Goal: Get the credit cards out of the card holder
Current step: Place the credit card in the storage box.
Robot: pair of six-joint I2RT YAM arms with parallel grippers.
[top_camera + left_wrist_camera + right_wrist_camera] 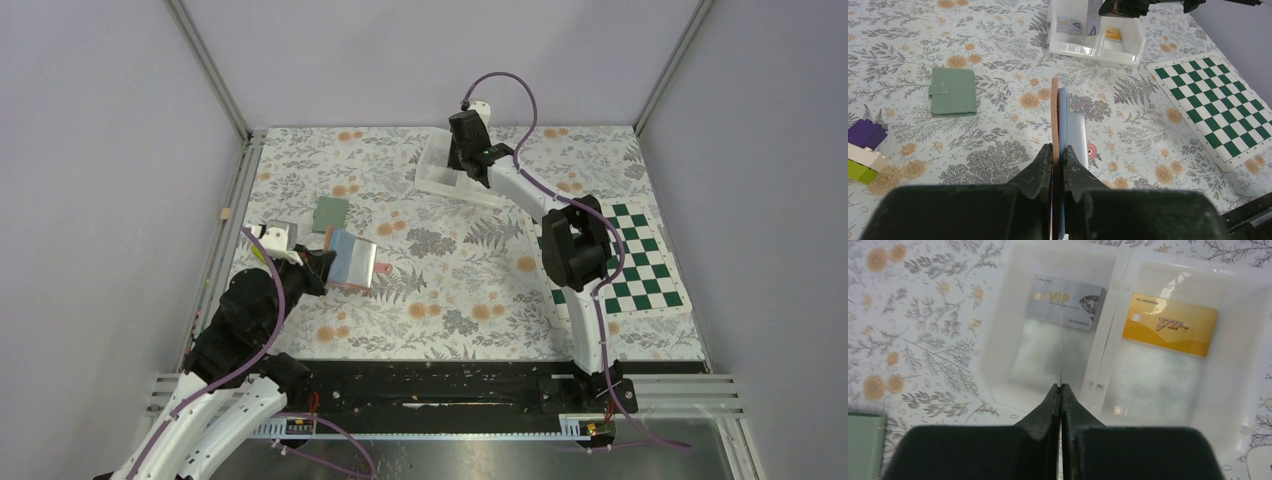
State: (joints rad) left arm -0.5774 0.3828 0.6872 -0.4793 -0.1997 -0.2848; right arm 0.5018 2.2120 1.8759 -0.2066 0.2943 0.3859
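The card holder (352, 258) hangs over the table's left half, tan cover and light-blue panels seen edge-on in the left wrist view (1062, 112). My left gripper (322, 265) (1058, 149) is shut on its tan cover and first blue panel. My right gripper (463, 160) (1061, 386) is above the left compartment of the white tray (440, 185) and shut on a thin credit card (1061, 347), which shows only as an edge-on line. In the tray (1013, 395) lie a silver card (1066, 302) on the left and a gold card (1169, 324) on the right.
A closed green wallet (330, 213) (952, 91) lies flat just beyond the held holder. Toy bricks (863, 147) sit at the left near my left arm. A green-and-white chessboard mat (630, 262) (1220, 105) covers the right side under the right arm.
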